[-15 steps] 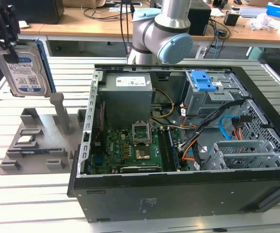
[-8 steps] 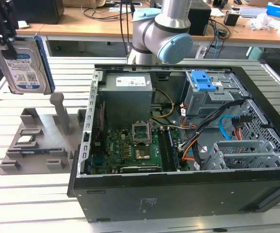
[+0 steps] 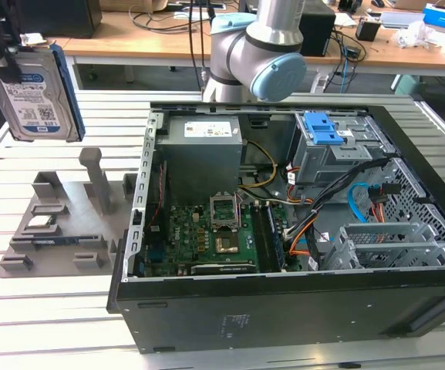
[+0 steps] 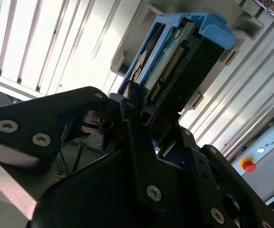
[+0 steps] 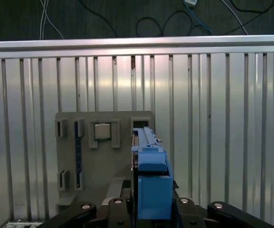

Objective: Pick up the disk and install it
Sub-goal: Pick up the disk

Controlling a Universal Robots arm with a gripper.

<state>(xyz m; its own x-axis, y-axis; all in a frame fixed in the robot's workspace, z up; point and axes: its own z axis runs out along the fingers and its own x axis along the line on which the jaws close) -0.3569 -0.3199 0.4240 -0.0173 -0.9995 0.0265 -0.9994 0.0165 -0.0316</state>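
Note:
The disk (image 3: 37,92), a silver hard drive with a blue-and-white label and a blue carrier frame, hangs upright in the air at the exterior view's upper left, above the slatted table. My gripper (image 3: 8,62) is shut on its upper end. The second wrist view has the black fingers (image 4: 132,128) clamped on the connector end of the disk (image 4: 174,66). Seen edge-on in the first wrist view, the disk (image 5: 151,171) stands between the gripper's (image 5: 151,206) jaws, over the grey fixture.
A grey parts fixture (image 3: 60,223) lies on the table below the disk and carries a small silver processor chip (image 3: 41,223). To the exterior view's right sits the open computer case (image 3: 284,308) with a grey drive cage and blue latch (image 3: 326,135). The arm's base (image 3: 261,54) stands behind it.

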